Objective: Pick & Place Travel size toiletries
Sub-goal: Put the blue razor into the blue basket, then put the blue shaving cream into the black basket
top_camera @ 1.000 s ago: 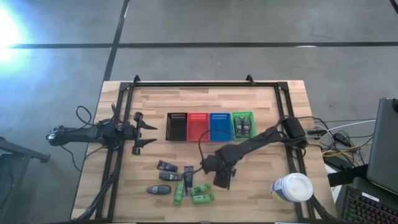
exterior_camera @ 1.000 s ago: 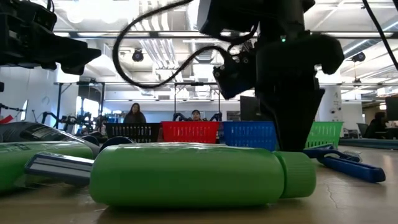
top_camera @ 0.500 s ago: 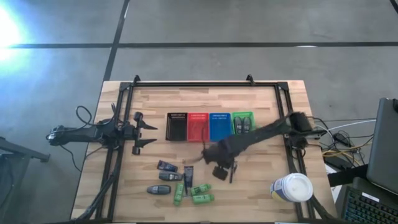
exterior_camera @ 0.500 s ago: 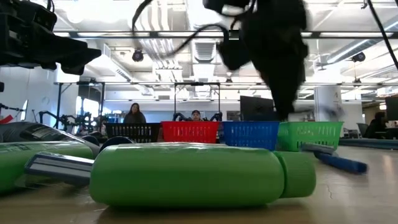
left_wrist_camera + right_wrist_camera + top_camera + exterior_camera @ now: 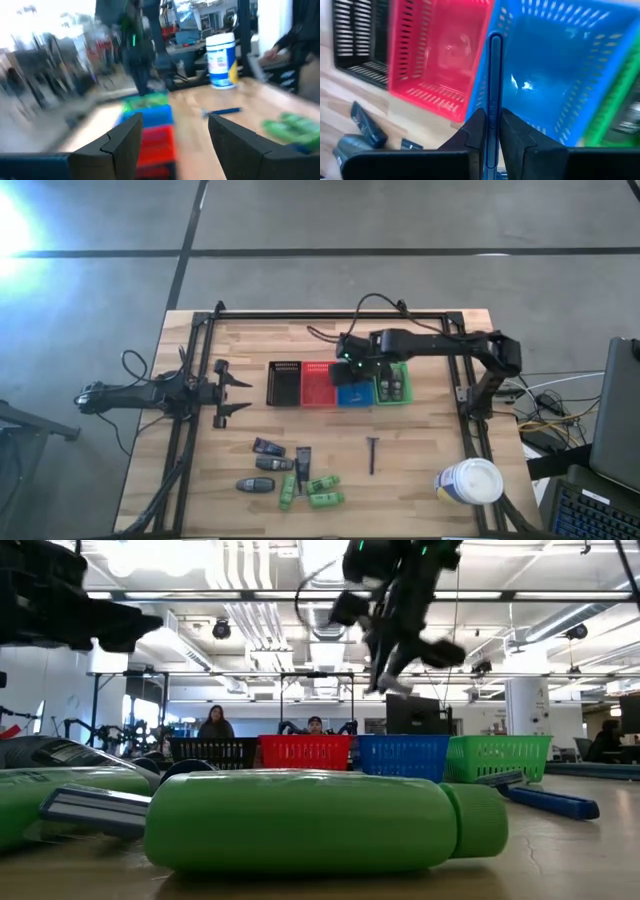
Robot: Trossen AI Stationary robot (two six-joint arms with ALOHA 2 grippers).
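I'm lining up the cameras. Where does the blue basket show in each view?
High view: blue basket, third from the left in the row, partly under the right arm.
Low view: right of centre, at the back.
Left wrist view: blurred, beyond that arm's fingers.
Right wrist view: close up, behind the blue stick gripped by the right tool.
Shared landmark: the red basket beside it.
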